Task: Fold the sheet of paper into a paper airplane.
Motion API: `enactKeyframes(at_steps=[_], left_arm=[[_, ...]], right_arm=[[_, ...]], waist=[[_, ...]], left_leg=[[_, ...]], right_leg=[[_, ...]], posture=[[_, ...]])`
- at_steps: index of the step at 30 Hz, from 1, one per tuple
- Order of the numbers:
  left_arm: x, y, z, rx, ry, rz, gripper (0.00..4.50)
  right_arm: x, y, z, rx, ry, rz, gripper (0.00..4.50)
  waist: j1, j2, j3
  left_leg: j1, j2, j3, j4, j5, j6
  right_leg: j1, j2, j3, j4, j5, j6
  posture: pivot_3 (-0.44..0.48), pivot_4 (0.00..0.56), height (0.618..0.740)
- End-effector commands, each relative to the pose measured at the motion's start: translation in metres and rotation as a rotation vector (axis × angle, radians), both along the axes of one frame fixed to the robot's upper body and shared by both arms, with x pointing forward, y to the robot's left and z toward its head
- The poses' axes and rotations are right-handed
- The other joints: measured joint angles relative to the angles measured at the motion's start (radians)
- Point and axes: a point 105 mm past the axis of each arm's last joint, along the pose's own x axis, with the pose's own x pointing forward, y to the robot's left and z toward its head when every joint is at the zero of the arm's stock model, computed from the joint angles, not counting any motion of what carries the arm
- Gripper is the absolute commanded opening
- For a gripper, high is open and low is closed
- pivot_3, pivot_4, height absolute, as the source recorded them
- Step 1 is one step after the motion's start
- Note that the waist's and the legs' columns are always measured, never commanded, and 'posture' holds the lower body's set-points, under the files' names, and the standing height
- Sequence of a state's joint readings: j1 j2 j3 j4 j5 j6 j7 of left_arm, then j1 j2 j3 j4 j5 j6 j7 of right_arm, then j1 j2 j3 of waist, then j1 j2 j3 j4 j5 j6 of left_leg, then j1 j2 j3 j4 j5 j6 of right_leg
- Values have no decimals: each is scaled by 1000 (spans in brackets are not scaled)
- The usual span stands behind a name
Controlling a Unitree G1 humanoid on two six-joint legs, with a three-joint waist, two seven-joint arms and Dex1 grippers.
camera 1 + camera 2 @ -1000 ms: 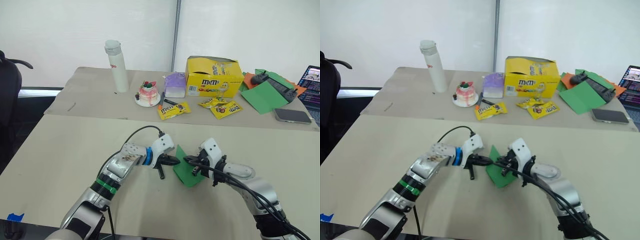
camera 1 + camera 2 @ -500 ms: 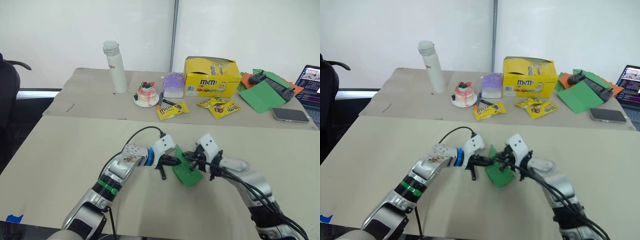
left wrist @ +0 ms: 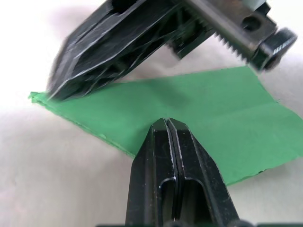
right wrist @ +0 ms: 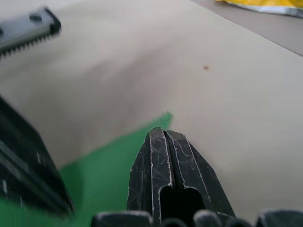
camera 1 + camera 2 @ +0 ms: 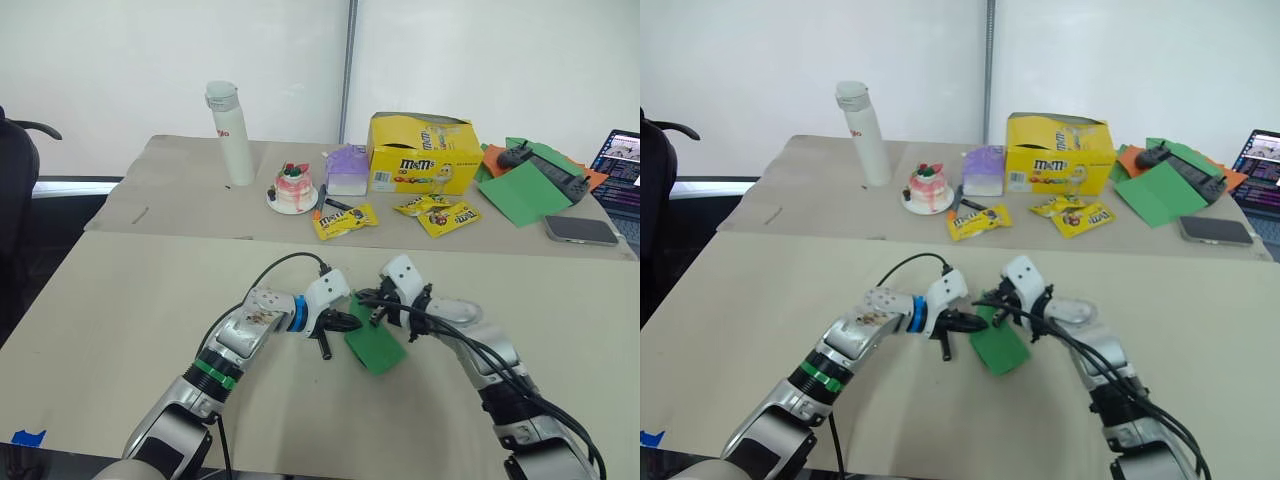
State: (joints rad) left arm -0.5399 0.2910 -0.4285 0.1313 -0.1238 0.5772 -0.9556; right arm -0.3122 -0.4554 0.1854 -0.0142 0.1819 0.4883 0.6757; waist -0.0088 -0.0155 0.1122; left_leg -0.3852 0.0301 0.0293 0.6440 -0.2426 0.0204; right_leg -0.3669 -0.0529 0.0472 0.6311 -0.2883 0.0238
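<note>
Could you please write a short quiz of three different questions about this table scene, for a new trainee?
1. True or false: the left gripper has its fingers pressed together.
2. Which lies nearest the phone? A) white bottle B) flat green sheet C) small cake
3. What colour is the sheet of paper between the left gripper and the right gripper?

Key: 1 true; 2 B; 3 green.

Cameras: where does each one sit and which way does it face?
Left eye, right eye: on the head, facing forward and down at the table; both arms show, the left claw and right claw at the green paper.
Left wrist: along its shut fingers onto the paper, right claw across.
Right wrist: along its shut fingers over the paper's corner.
Shared: the paper, in all four.
</note>
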Motion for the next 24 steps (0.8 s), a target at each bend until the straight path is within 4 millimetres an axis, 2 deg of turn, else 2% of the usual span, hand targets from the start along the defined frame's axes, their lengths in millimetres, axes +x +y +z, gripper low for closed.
enactKeyframes(at_steps=[1, 9, 14, 24], left_arm=[[-1, 5, -13, 52, 34, 7, 25], [5, -5, -9, 44, 27, 2, 25], [4, -5, -13, 49, 33, -9, 25], [3, -8, -14, 49, 36, -26, 25]], right_arm=[[-11, -8, -4, -56, -21, 37, 0], [-23, -15, -1, -2, -29, -12, 0], [-31, -12, 13, 70, -52, -4, 0], [-56, -24, -2, 19, 7, -8, 0]], waist=[[0, 0, 0], [4, 0, 0], [6, 0, 0], [11, 0, 0]], left_leg=[[0, 0, 0, 0, 0, 0], [0, -1, 0, 0, 0, 0], [0, -1, 0, 0, 0, 0], [0, -1, 0, 0, 0, 0]], right_leg=[[0, 0, 0, 0, 0, 0], [1, 0, 0, -1, 0, 0], [1, 0, 0, -1, 0, 0], [1, 0, 0, -1, 0, 0]], posture=[[0, 150, 740], [0, 150, 740], [0, 150, 740], [0, 150, 740]])
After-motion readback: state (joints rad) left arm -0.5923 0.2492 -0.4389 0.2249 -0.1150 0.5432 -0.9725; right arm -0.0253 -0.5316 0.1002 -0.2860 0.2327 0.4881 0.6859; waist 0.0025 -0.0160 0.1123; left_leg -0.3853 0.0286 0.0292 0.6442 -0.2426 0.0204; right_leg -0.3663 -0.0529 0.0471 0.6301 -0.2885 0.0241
